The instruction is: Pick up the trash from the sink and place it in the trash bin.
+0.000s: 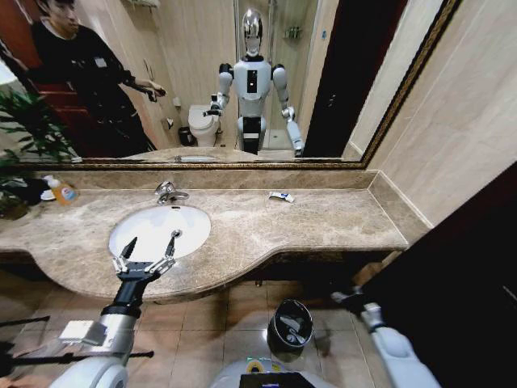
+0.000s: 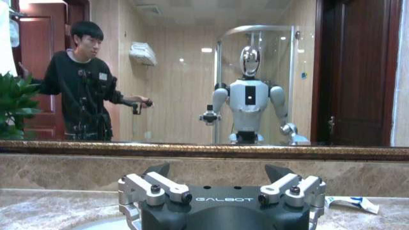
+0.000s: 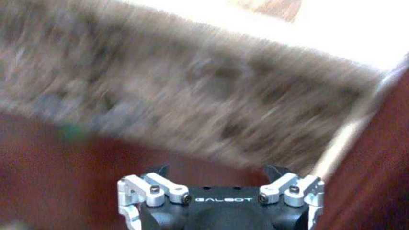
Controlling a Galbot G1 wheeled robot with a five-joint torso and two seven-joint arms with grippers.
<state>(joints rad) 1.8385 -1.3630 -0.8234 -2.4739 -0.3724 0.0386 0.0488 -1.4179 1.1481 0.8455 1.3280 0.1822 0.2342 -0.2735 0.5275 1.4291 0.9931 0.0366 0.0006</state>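
Left gripper [image 1: 151,245]: raised over the near rim of the sink, jaws spread wide, holding nothing; in the left wrist view it [image 2: 221,175] faces the mirror above the tabletop
Right gripper [image 3: 217,172]: low on the right, beside the dark cabinet front; jaws stand wide apart and empty; its surroundings are smeared, so I cannot place it more closely
Sink [image 1: 129,234]: white oval basin set in the marble tabletop [image 1: 323,222], left of centre; chrome faucet [image 1: 168,192] at its far rim; no trash can be made out inside the basin from the head view
Trash: blue-white packet [image 1: 281,196] lies flat on the tabletop, right of the faucet and well apart from the sink; also seen past the left gripper [image 2: 350,202]
Handling, judged: packet looks light, thin and soft; likely slippery on polished stone; best pinched across its short width from above, pressing lightly so the jaws do not skate off
Trash bin [image 1: 289,326]: round, black, on the floor below the tabletop edge, between the two arms; mouth open upward
Around: orange-labelled soap bottle [image 1: 61,191] at far left beside a plant [image 1: 24,133]; not trash
In the way, judged: faucet spout stands ahead of the left gripper, not between it and the packet; the overhanging tabletop edge sits above the bin
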